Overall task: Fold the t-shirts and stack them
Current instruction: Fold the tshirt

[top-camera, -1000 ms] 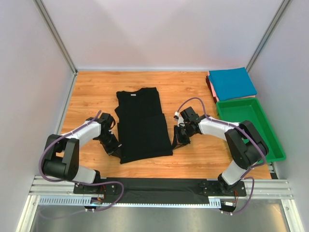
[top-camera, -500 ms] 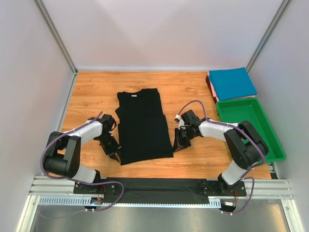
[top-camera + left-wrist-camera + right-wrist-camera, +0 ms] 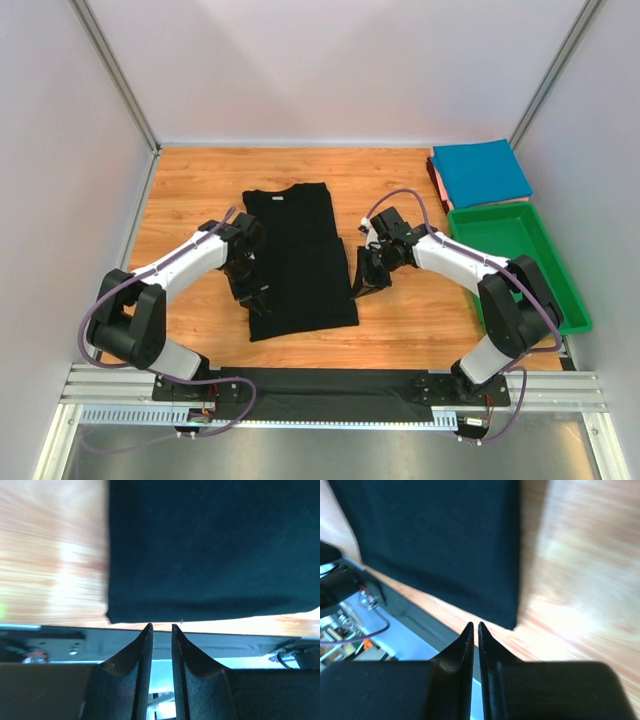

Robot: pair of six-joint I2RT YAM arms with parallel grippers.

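Currently the black t-shirt (image 3: 300, 262) lies flat in the middle of the wooden table (image 3: 190, 200), sleeves tucked in. It's a long narrow rectangle, collar away from the arms. Looks laid out for a hem-to-collar fold.

Left gripper (image 3: 162, 630) is at the near-left hem corner, fingers slightly apart, nothing in them. Right gripper (image 3: 475, 627) is just off the near-right corner, fingers all but together with only a sliver between, also holding nothing. One arm per side makes sense: lift both corners evenly.

Teal t-shirt (image 3: 482, 172) sits folded at far right on a reddish t-shirt (image 3: 440, 190) whose edge peeks out; my guess is that's the stack. Green tray (image 3: 510, 260) is just nearer.

Writing: tiny pale neck label (image 3: 275, 199), unreadable. No logos visible.
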